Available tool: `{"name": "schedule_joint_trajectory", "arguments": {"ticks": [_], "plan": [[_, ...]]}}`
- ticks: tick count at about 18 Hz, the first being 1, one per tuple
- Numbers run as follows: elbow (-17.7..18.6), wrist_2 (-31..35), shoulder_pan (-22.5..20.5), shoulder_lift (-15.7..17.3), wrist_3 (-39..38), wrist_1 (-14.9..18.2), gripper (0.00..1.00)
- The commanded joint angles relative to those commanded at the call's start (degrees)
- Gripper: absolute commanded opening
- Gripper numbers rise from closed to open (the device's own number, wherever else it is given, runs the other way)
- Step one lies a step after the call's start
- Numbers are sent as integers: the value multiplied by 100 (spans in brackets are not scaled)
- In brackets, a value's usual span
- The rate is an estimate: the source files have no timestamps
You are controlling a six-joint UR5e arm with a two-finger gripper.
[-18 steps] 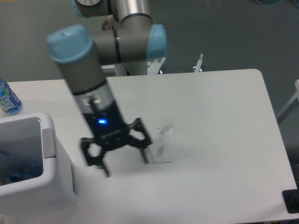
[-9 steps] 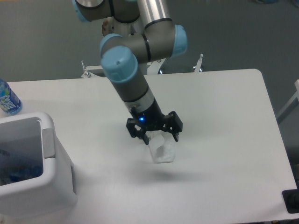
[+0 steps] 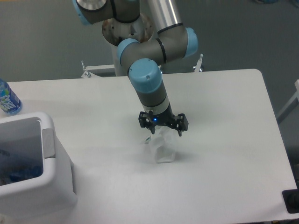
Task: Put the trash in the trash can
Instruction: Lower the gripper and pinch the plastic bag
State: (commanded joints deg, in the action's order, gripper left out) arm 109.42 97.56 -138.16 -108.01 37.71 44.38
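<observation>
So the arm has swung across from the lower left of the frame, near the trash can (image 3: pixel 46 140), and is now parked right over the crumpled wrapper (image 3: pixel 161 150) in the middle of the table (image 3: pixel 224 116). A second ago the gripper (image 3: pixel 162 133) was off to the wrapper's left and tilted; now it points down with its jaws spread wide, straddling the top of the wrapper. It doesn't have hold of anything yet as far as I can see.

The wrapper hasn't budged, same spot just below centre. Something bluish already sits inside the can at lower left, maybe the crushed bottle, hard to tell. The labelled bottle (image 3: pixel 8 99) at the far left edge is untouched.

My read: this is the lineup for the grab, closing comes next.
</observation>
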Motion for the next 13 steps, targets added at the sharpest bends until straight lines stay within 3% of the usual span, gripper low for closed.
{"name": "schedule_joint_trajectory", "arguments": {"ticks": [8, 13], "plan": [[-88, 0, 44, -343, -79, -70, 98], [-131, 9, 79, -396, -237, -70, 56]]}}
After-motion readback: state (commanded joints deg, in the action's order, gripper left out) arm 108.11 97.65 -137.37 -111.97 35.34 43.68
